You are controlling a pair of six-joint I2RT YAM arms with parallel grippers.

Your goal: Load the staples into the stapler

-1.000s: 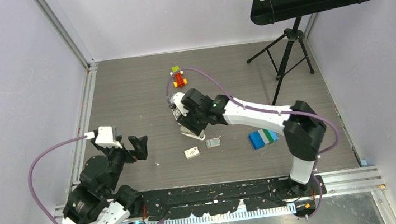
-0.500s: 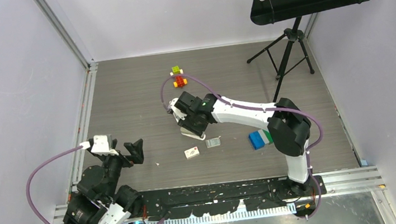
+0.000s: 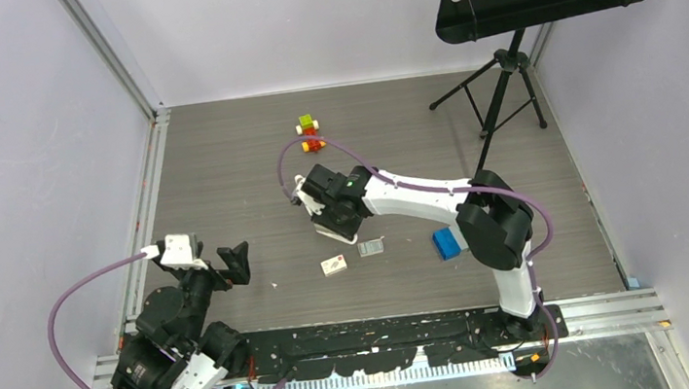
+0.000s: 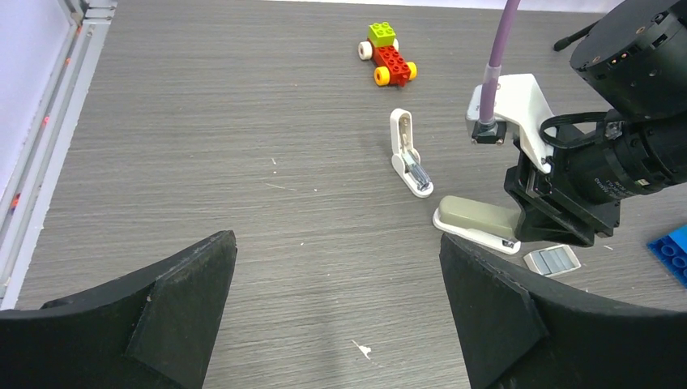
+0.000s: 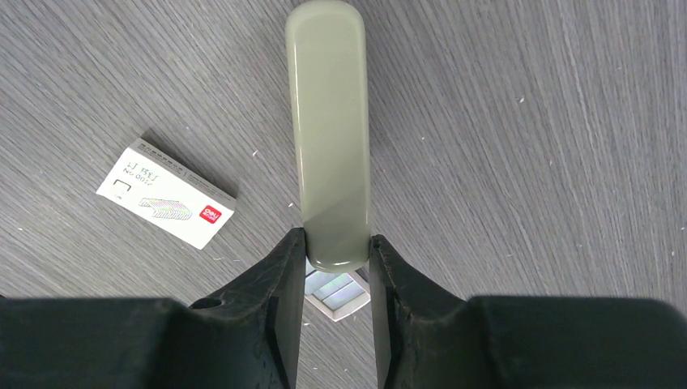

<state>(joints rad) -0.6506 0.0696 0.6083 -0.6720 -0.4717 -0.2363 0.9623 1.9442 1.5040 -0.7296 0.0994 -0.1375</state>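
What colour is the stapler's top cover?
Grey-beige stapler; clearest in the right wrist view.

- The right gripper [image 5: 337, 243] was clamped on the near end of the stapler [image 5: 328, 130], one of its fingers [image 5: 283, 275] pressed to each side.
- The grey-beige stapler ran straight up the frame over the grey table [image 5: 526, 121].
- A white carton [image 5: 165, 193] with a red mark lay tilted to the left, apart.
- Silvery staples [image 5: 336, 290] peeked out beneath the stapler's end.
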